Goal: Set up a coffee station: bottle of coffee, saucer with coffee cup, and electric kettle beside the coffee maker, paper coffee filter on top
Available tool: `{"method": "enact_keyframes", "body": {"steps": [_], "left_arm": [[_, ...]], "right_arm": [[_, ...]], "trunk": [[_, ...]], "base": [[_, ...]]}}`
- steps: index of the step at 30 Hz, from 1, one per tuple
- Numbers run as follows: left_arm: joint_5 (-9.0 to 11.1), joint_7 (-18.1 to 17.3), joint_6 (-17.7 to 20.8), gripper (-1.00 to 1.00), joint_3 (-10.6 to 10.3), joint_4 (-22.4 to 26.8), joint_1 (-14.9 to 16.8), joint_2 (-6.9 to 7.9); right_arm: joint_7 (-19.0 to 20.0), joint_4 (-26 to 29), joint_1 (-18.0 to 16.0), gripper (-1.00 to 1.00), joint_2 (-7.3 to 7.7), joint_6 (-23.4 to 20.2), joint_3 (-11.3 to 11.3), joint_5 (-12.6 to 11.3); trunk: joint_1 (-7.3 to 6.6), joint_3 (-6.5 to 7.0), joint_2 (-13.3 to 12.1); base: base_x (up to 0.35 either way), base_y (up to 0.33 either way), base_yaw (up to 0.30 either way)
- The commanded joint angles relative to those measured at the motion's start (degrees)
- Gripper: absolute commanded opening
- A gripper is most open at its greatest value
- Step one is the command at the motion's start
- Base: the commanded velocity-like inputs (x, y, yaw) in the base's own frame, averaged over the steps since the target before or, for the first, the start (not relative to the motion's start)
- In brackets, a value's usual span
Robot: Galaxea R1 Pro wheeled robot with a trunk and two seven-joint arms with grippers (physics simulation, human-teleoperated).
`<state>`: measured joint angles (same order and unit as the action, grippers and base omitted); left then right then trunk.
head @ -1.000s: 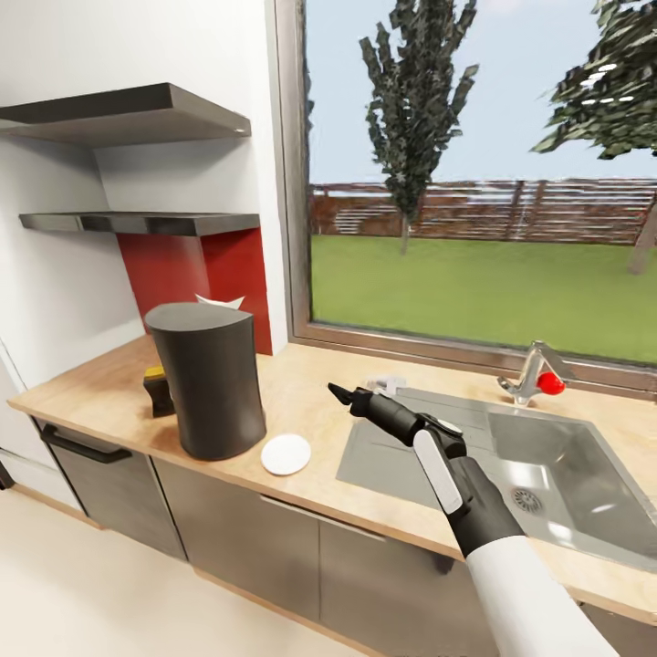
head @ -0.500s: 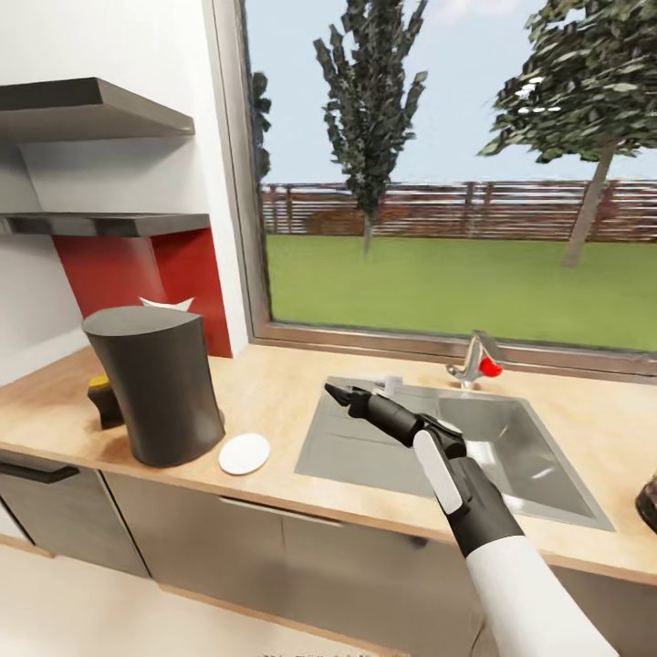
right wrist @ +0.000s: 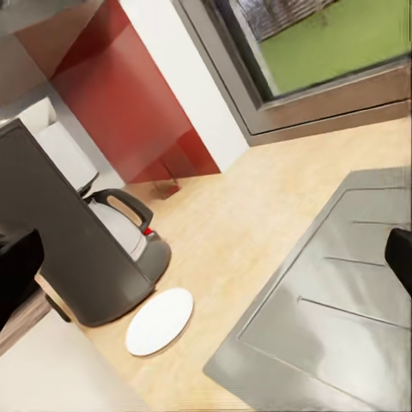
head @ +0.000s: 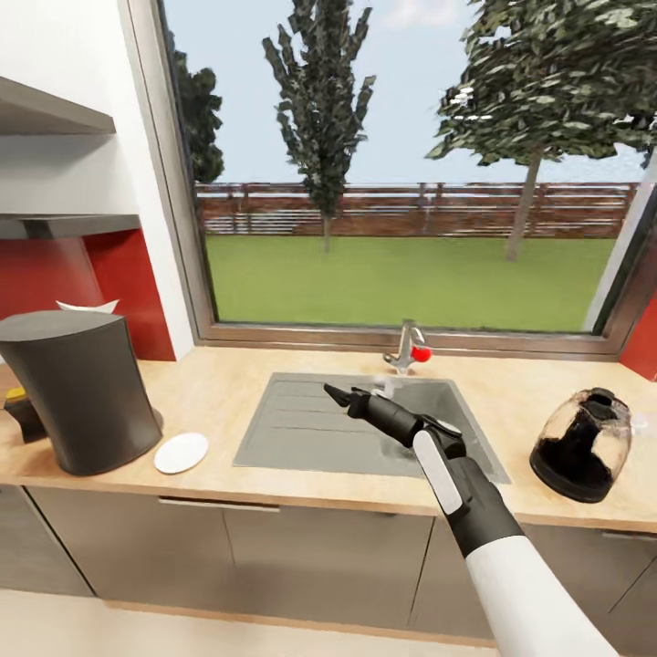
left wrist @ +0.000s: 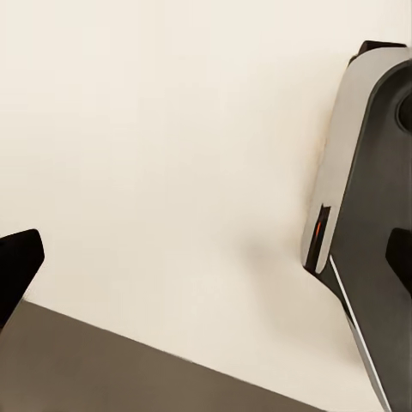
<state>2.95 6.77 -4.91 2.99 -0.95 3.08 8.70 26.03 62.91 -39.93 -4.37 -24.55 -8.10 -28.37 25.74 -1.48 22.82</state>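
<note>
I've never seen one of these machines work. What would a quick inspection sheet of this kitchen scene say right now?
Surface: wooden countertop with a steel sink set into it, tap behind.
Job's things: dark coffee maker at the left with a white paper filter showing above its top; white saucer beside it; carafe on the base of the coffee maker; glass jar of dark coffee at the far right.
Clutter: small dark object with a yellow top behind the coffee maker.
Grippers: right pincer hangs above the sink, holding nothing; left pincer's state cannot be told.
Cables: nothing seen.
Surroundings: window onto lawn and trees, wall shelves, red backsplash.
</note>
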Motion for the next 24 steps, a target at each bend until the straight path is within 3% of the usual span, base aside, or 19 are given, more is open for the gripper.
{"method": "enact_keyframes", "body": {"steps": [1, 11, 20, 22, 24], "left_arm": [[0.3, 0.0, -0.3, 1.0, 0.3, -0.1, 0.1, 0.0], [0.5, 0.0, -0.5, 1.0, 0.3, -0.1, 0.1, 0.0], [0.5, 0.0, -0.5, 1.0, 0.3, -0.1, 0.1, 0.0], [0.5, 0.0, -0.5, 1.0, 0.3, -0.1, 0.1, 0.0], [0.6, 0.1, -0.5, 1.0, 0.3, -0.1, 0.1, 0.0]], "right_arm": [[0.0, 0.0, -0.1, 1.0, -0.02, -0.4, 0.0, -0.5], [0.0, 0.0, -0.1, 1.0, -0.22, -0.4, -0.1, -0.5], [0.3, -0.2, -0.1, 1.0, -0.55, -0.4, -0.5, -0.5], [2.4, -0.3, -0.1, 1.0, -0.52, -0.4, -2.2, -0.5], [7.3, -0.3, -0.1, 1.0, -0.42, -0.2, -4.8, -0.3]], "trunk": [[0.05, -0.13, 0.1], [0.05, -0.13, 0.1], [0.05, -0.13, 0.1], [0.05, -0.13, 0.1], [0.05, -0.13, 0.1]], "base": [[-0.015, -0.026, -0.261], [-0.013, -0.005, -0.261], [-0.277, -0.047, -0.201], [-0.333, -0.004, -0.011], [-0.335, -0.002, -0.004]]}}
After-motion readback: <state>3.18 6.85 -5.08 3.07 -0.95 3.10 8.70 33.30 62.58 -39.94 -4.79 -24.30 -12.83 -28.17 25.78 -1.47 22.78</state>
